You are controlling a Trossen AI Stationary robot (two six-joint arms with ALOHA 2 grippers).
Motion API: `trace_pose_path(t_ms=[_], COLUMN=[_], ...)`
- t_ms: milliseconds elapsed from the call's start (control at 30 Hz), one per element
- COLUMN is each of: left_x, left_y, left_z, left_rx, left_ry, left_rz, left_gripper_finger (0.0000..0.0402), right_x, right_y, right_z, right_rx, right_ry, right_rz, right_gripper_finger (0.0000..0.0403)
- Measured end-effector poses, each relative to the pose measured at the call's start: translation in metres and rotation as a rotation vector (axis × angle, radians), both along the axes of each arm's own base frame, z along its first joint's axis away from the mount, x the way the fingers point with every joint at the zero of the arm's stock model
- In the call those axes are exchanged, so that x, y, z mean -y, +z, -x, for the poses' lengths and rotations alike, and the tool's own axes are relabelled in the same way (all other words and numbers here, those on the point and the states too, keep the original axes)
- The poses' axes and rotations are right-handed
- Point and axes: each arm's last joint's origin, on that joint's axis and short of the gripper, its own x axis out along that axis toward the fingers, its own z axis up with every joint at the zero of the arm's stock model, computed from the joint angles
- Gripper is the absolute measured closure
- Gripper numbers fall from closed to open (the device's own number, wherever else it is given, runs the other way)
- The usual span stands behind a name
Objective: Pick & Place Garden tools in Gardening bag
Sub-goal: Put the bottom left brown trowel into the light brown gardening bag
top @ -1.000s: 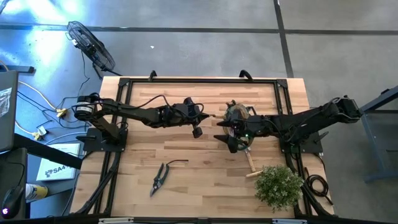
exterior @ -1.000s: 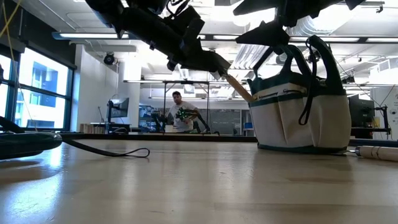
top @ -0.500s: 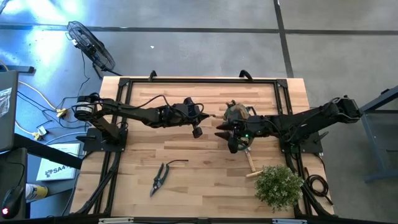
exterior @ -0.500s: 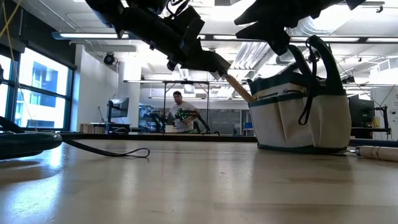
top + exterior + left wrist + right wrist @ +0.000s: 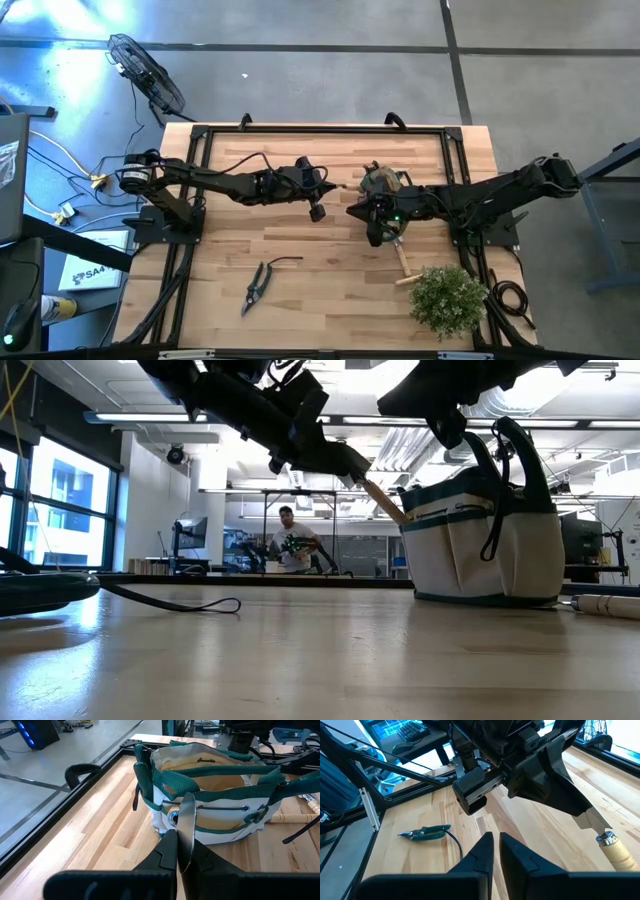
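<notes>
Left gripper (image 5: 182, 851) grips trowel (image 5: 186, 827) just before gardening bag (image 5: 215, 822).

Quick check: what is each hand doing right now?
Left hand: closed on a trowel by its blade.
Right hand: closed, holding nothing.

The bag (image 5: 210, 795) is pale tan fabric with dark green trim. Beside it, the trowel (image 5: 186, 832) has a grey metal blade. The shears (image 5: 425, 833) have green handles. The table (image 5: 320, 280) is light striped wood.
</notes>
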Motion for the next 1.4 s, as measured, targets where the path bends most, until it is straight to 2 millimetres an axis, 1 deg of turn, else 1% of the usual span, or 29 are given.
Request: trace_pose_path(t_ms=[367, 533, 633, 700, 800, 867, 967, 1033, 1167, 1400], left_x=[0.0, 0.0, 0.0, 0.0, 0.0, 0.0, 0.0, 0.0, 0.0, 0.0], left_y=[0.0, 0.0, 0.003, 0.005, 0.008, 0.009, 0.011, 0.013, 0.017, 0.017], left_z=[0.0, 0.0, -0.001, -0.002, -0.003, -0.004, -0.004, -0.005, -0.006, -0.006], left_rx=[-0.011, -0.057, -0.087, -0.09, -0.095, -0.095, -0.102, -0.103, -0.096, -0.098], left_ry=[-0.02, -0.034, -0.038, -0.041, -0.046, -0.047, -0.051, -0.054, -0.057, -0.057], left_rz=[-0.03, -0.039, -0.043, -0.051, -0.057, -0.059, -0.068, -0.075, -0.082, -0.081], left_gripper_finger=[0.0401, 0.0402, 0.0402, 0.0402, 0.0402, 0.0402, 0.0402, 0.0402, 0.0402, 0.0402], right_x=[-0.001, -0.009, -0.017, -0.017, -0.013, -0.009, -0.004, -0.001, 0.005, 0.018], right_y=[0.0, 0.006, 0.013, 0.018, 0.019, 0.018, 0.015, 0.012, 0.005, -0.013], right_z=[0.0, 0.001, 0.007, 0.014, 0.03, 0.045, 0.066, 0.078, 0.094, 0.111], right_rx=[0.003, 0.043, 0.077, 0.079, -0.003, -0.073, -0.148, -0.185, -0.265, -0.474], right_ry=[0.03, 0.102, 0.119, 0.052, -0.103, -0.222, -0.36, -0.419, -0.502, -0.674], right_rz=[-0.008, 0.08, 0.131, 0.154, 0.194, 0.203, 0.181, 0.146, 0.09, 0.047], right_gripper_finger=[0.0385, 0.0387, 0.0387, 0.0387, 0.0388, 0.039, 0.0397, 0.0398, 0.0399, 0.0399])
